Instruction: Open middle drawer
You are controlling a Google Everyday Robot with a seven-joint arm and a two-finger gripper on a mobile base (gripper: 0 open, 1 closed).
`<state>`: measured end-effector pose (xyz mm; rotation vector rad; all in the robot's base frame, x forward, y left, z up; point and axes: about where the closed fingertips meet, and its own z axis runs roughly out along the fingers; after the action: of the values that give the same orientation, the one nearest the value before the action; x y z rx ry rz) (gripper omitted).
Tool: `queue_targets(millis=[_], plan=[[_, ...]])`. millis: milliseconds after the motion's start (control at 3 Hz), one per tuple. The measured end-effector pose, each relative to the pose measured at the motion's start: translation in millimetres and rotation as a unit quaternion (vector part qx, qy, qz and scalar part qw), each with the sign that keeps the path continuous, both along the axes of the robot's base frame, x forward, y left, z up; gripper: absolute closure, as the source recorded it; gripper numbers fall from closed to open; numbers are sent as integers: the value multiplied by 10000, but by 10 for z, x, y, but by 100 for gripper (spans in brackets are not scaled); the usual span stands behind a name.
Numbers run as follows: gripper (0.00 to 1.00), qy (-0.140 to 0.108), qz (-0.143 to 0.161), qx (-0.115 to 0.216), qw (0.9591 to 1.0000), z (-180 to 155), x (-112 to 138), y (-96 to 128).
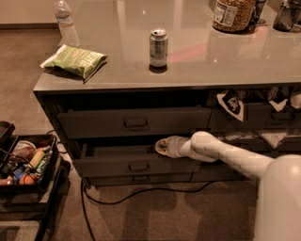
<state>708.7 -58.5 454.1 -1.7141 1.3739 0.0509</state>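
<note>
Jaws' spread untellable; gripper just above top front edge of part-open middle drawer.

Place: probably an office break room or snack station; the narrow view leaves this unsure.
Counter: glossy grey counter above dark drawers.
On the counter: soda can, chip bag, water bottle, snack jar.
Below the counter: brown carpet, loose cable.
Left of the counter: cart of packaged items.
Gripper: gripper under the counter's front edge, at the middle drawer.
</note>
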Motion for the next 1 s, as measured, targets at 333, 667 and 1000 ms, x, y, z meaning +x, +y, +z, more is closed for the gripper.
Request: queue_targets(millis=[333,667,1000], plan=[[100,488,200,-214,9984,-109,-46,35],[100,748,337,-315,9961,-169,-165,58],[100,980,421,-235,9940,-176,-298,48]])
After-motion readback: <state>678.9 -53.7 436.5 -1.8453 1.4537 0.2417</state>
